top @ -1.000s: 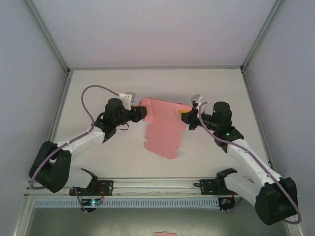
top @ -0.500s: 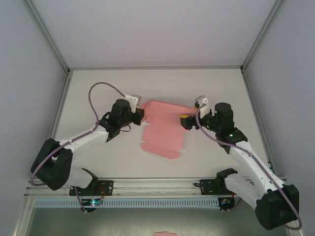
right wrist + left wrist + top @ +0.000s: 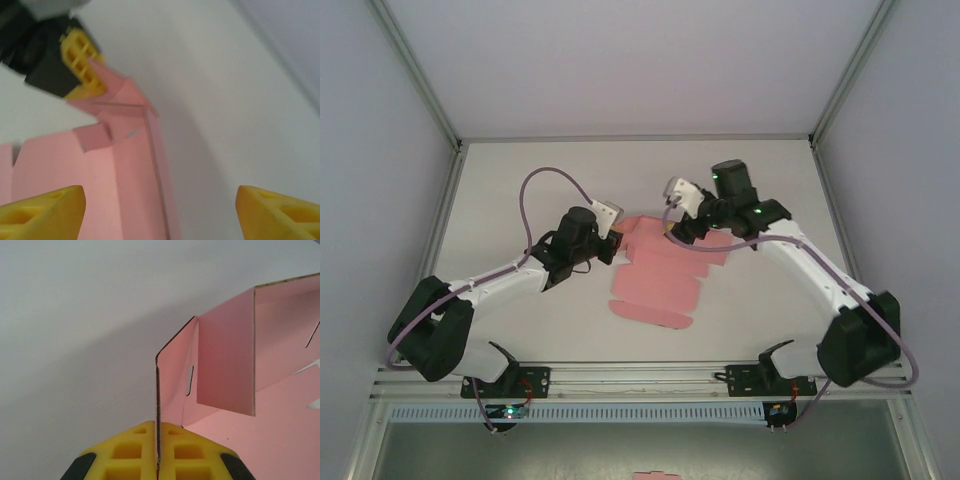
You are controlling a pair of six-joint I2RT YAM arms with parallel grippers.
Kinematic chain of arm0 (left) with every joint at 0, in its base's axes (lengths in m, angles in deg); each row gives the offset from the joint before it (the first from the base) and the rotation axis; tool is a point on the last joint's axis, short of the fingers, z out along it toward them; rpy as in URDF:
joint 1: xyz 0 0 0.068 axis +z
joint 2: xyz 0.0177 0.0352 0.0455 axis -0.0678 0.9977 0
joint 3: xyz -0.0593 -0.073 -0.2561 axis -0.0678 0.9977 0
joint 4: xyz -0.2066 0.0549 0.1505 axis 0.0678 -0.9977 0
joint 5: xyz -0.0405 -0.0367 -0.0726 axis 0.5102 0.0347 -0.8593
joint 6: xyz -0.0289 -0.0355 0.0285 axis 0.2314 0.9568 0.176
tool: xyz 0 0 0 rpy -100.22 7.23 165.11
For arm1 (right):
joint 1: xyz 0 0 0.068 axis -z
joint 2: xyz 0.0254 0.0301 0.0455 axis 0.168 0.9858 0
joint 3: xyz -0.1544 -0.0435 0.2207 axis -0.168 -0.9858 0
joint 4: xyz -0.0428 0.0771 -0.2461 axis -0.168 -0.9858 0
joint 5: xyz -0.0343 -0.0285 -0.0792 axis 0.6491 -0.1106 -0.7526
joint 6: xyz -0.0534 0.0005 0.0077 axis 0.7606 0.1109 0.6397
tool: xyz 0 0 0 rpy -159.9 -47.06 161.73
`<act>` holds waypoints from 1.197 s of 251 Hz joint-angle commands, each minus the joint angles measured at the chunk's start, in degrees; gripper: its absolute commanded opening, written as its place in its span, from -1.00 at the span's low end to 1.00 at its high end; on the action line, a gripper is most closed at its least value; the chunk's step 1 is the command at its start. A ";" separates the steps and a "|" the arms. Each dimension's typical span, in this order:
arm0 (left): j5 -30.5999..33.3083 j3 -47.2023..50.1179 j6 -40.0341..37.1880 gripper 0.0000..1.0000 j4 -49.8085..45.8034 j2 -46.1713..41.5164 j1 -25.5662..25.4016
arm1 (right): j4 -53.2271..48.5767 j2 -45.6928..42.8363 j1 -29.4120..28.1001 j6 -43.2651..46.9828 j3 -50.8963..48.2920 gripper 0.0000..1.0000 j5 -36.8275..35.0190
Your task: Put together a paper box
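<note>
The left gripper (image 3: pixel 616 241) is clamped onto the left end of the paper box (image 3: pixel 665 275). In the left wrist view, the two yellow pads of the left gripper (image 3: pixel 158 442) are pressed together on a thin edge of card that stands upright between them. Ahead of those pads the paper box (image 3: pixel 225 360) rises as a folded pink wall with a narrow slot cut in it. A second panel is bent at a right angle just beyond, and the flat pink floor runs off to the right of the tool, marked with a few thin slits.

From above, the rest of the card lies flat on the white table (image 3: pixel 520 180). It spreads from the left gripper's tips toward the right and toward the arm bases, its near edge cut into tabs.

The right gripper (image 3: pixel 676 231) hangs over the far edge of the card, just right of the left gripper, with its jaws spread wide and nothing between them. In the right wrist view the right gripper (image 3: pixel 160 205) has one yellow fingertip (image 3: pixel 42 210) over the pink card and the other over bare table. The paper box (image 3: pixel 125 165) lies below and ahead of it. Farther ahead and to the left, the left gripper (image 3: pixel 82 75) pinches the raised corner. That view is blurred, so finer detail of the folds cannot be told.
</note>
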 commanded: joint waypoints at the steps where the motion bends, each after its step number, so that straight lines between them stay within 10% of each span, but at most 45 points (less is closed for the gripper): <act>1: 1.41 -0.87 -2.55 -1.00 -0.75 -0.03 -0.93 | -8.25 3.36 0.16 5.80 3.90 0.51 -1.64; 63: 3.16 -0.03 -1.96 -1.00 -0.21 -0.99 -1.24 | -9.45 7.00 -1.04 7.08 3.51 -0.06 -5.85; 98: 3.73 -0.68 -0.83 -1.00 -1.06 -0.68 -1.35 | -3.82 4.63 -3.89 7.29 -0.24 -0.78 -12.03; 163: 4.22 2.07 0.72 -1.00 2.20 -2.00 -1.36 | 3.84 3.55 -10.67 8.90 -6.03 -1.00 -30.04; 178: 4.97 1.63 1.48 -0.33 0.42 -2.08 -1.37 | 9.14 2.30 -11.97 9.39 -8.15 -1.00 -34.95; 233: 12.50 6.08 7.64 0.99 -1.27 -9.08 -1.12 | 37.00 -4.91 -19.15 25.41 -24.69 -1.00 -43.86; 300: 13.81 10.29 24.23 1.00 -7.07 -17.44 12.35 | 63.49 -7.19 -22.61 33.91 -40.47 -1.00 -46.62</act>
